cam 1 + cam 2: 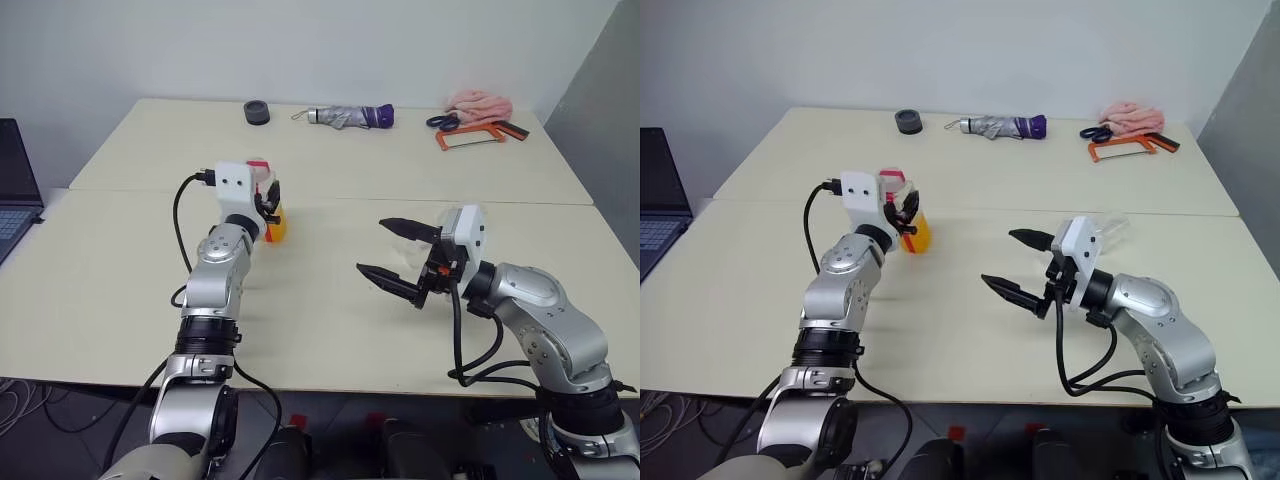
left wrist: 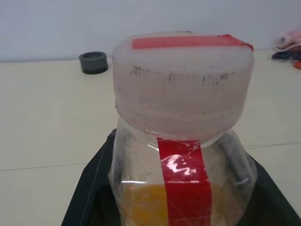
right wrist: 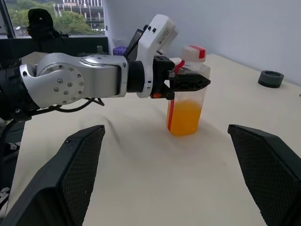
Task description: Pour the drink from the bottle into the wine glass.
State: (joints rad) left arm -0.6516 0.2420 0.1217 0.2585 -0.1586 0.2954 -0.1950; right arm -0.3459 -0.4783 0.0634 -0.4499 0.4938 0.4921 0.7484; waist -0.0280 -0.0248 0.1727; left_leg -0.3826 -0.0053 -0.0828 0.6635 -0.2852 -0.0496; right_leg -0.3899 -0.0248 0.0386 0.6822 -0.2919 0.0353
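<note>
The bottle (image 3: 188,101) is held upright just above the table, a small clear one with a red label stripe and a red-and-white cap (image 2: 183,75). The orange-yellow drink (image 3: 185,117) fills its lower part. My left gripper (image 1: 268,205) is shut on the bottle's upper body, its black fingers (image 3: 190,83) clamped on both sides. My right gripper (image 1: 372,246) hovers open to the right of the bottle, pointing toward it, with nothing between its fingers. A clear shape (image 1: 1118,228) peeks out behind my right wrist, apparently the wine glass, mostly hidden.
Along the far edge lie a black round ring (image 1: 257,112), a folded umbrella (image 1: 350,116), scissors and an orange saw frame (image 1: 468,137), and a pink cloth (image 1: 478,103). A laptop (image 1: 15,190) sits off the left side. A seam (image 1: 400,200) joins two tables.
</note>
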